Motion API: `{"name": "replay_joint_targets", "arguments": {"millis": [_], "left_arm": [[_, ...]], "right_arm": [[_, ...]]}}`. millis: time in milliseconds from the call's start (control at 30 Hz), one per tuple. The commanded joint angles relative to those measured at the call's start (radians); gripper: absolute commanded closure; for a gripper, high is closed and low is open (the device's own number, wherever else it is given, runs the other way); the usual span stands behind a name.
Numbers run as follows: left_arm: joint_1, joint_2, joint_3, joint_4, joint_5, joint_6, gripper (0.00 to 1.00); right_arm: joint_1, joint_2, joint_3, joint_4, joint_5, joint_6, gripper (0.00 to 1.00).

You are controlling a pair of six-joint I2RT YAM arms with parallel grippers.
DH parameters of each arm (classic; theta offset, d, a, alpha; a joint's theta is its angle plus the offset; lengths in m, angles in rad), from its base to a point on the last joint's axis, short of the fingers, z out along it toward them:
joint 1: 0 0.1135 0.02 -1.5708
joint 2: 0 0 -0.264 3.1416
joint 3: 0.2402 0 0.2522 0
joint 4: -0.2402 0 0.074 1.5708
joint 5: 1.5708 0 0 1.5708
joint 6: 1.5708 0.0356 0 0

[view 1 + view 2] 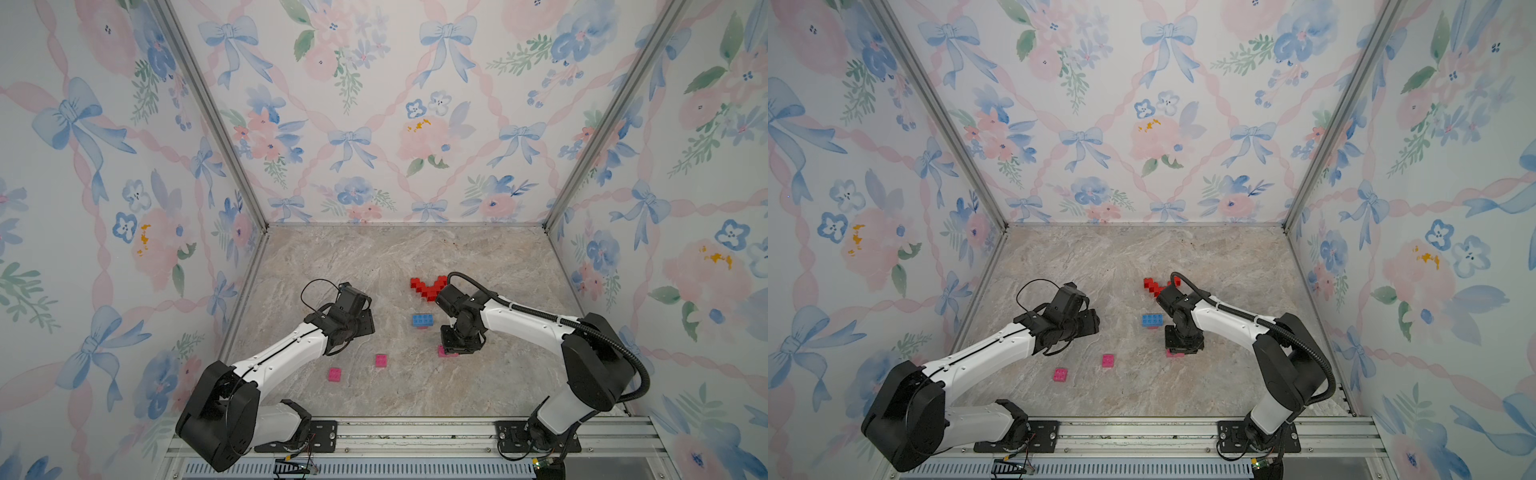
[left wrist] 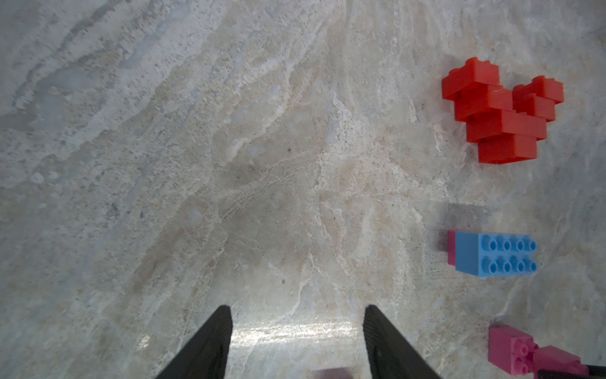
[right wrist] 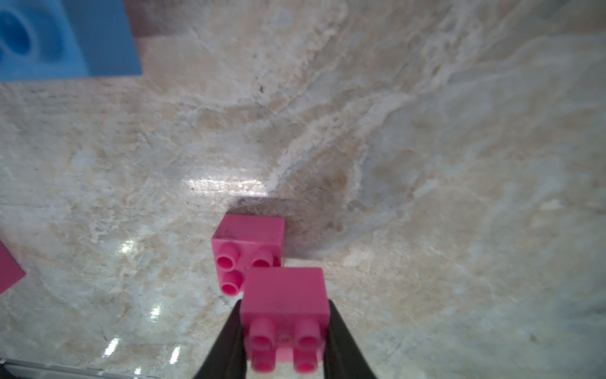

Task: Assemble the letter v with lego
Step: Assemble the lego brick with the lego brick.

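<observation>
Now the right end effector (image 3: pixel 284 308) is pinching a small pink square studded plastic brick (image 3: pixel 284 292), right beside another pink brick (image 3: pixel 247 236) on the marble tabletop (image 3: pixel 426 164); the left end effector (image 2: pixel 296 311) is spread, empty.

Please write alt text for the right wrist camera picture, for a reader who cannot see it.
The right gripper is closed on a small pink square plastic brick, its four studs facing the camera. Just beyond lies a second pink studded brick on the beige marble-patterned tabletop; a blue plastic brick shows at the picture's edge.
</observation>
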Motion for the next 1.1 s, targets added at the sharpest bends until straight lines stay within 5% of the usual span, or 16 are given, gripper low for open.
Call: {"name": "replay_joint_targets", "arguments": {"millis": [0,500,767,900,1000,1067], "left_arm": [[-0.005,-0.001,0.008,0.005,-0.018,0.004,0.33],[-0.005,0.005,0.012,0.006,-0.015,0.004,0.33],[-0.007,0.026,0.037,0.006,-0.007,0.013,0.33],[-0.01,0.022,0.036,0.005,-0.009,0.013,0.33],[-0.009,0.018,0.035,0.005,-0.009,0.012,0.33],[-0.009,0.016,0.032,0.005,-0.01,0.013,0.33]], "right_arm": [[0.018,0.048,-0.002,-0.003,0.05,0.014,0.87],[0.036,0.124,-0.025,0.002,0.089,0.046,0.84],[0.036,0.058,0.092,-0.075,0.091,0.024,0.39],[0.038,0.023,0.134,-0.138,0.113,0.009,0.29],[0.045,0.017,0.156,-0.177,0.122,-0.008,0.31],[0.058,0.017,0.171,-0.189,0.12,-0.013,0.42]]}}
